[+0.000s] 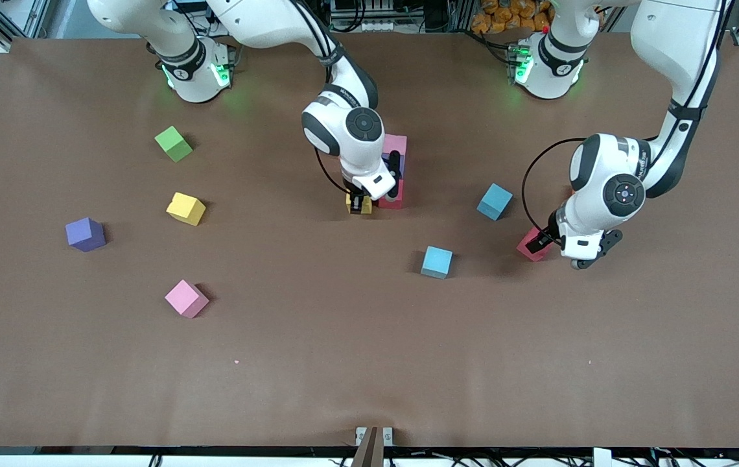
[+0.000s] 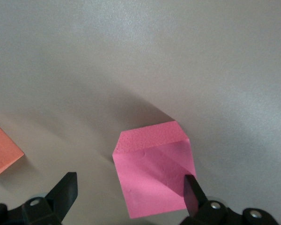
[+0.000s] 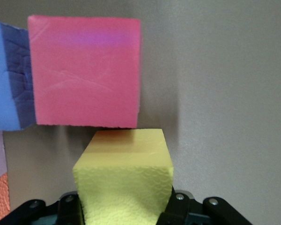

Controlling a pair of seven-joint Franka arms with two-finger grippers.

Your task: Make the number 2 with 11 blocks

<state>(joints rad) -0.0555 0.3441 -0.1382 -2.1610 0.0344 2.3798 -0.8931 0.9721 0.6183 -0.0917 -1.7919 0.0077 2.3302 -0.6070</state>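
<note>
- The right gripper (image 1: 360, 203) is clamped on a yellow cube (image 3: 126, 180), low at the started digit; a red cube (image 3: 84, 70) of the column sits just ahead of its fingertips, so the yellow likely goes beside it.
- The left gripper (image 2: 131, 197) has its fingers spread around a pink cube (image 2: 154, 173), apparently readying a grasp for a later row.
- 2 light blue cubes (image 1: 494, 201) lie between both grippers.

Brown table (image 1: 317, 363) bears loose cubes: green (image 1: 174, 143), yellow (image 1: 185, 208), purple (image 1: 85, 234), pink (image 1: 186, 298), two blue (image 1: 437, 262).
</note>
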